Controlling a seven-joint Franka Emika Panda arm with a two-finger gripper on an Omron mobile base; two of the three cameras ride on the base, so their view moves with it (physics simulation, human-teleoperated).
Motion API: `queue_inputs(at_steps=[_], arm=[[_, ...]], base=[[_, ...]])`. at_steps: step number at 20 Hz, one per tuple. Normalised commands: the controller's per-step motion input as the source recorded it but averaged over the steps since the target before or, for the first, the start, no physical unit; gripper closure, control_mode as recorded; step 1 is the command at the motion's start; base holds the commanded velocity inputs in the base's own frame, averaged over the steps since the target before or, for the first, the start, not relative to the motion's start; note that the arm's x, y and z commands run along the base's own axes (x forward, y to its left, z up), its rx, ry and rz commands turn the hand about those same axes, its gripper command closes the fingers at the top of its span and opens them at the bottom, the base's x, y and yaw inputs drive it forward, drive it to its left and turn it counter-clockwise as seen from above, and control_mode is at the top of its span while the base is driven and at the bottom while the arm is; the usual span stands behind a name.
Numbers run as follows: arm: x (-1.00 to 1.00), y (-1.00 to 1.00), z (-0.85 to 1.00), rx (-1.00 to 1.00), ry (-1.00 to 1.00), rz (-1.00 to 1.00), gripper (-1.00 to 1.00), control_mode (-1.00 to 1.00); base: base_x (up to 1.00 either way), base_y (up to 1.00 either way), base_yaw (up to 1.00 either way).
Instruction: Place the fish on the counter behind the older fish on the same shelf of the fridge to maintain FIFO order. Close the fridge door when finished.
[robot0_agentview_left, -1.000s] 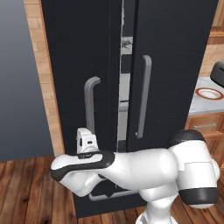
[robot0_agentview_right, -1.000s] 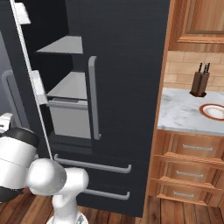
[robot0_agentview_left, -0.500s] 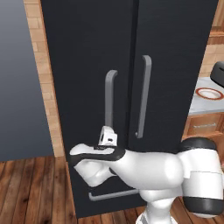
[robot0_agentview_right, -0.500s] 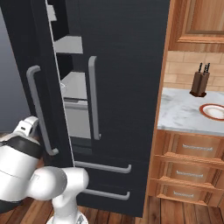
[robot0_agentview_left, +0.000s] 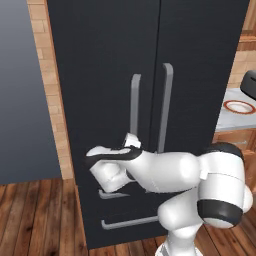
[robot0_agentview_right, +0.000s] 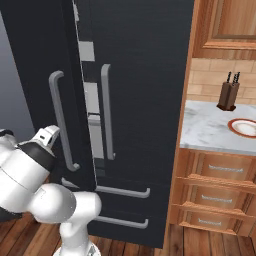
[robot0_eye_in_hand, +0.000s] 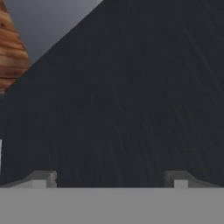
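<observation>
Gripper (robot0_eye_in_hand: 111, 179), fingers spread wide and empty, faces the fridge's (robot0_agentview_left: 150, 60) smooth matte-black left door (robot0_agentview_right: 45, 50), seemingly almost shut.

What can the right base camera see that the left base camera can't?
Right base view: a dark wooden knife block, brown wooden drawers, and a thin pale crack between the doors of the tall black fridge. Left base view: a plain grey wall and a tan brick strip beside the fridge. Both: the fridge, its grey bar handles, the white robot arm, and a red-rimmed plate on the marble counter.
</observation>
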Motion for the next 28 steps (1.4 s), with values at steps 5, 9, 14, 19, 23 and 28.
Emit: queue_inputs(at_steps=[5, 9, 14, 19, 23, 28], arm=[[0.38, 0.00, 0.04, -0.01, -0.01, -0.18, -1.00, -1.00], [0.42, 0.00, 0.02, -0.01, -0.03, -0.18, -1.00, -1.00], [0.49, 0.00, 0.01, 0.00, -0.02, -0.16, -1.00, -1.00], [0.51, 0.00, 0.02, 0.00, -0.01, -0.15, -1.00, -1.00], [0.55, 0.00, 0.00, 0.00, 0.00, -0.13, -1.00, -1.00], [0.59, 0.00, 0.00, 0.00, 0.00, -0.12, -1.00, -1.00]], base=[[0.00, 0.00, 0.00], [0.00, 0.00, 0.00], [0.00, 0.00, 0.00], [0.00, 0.00, 0.00], [0.00, 0.00, 0.00], [0.00, 0.00, 0.00]])
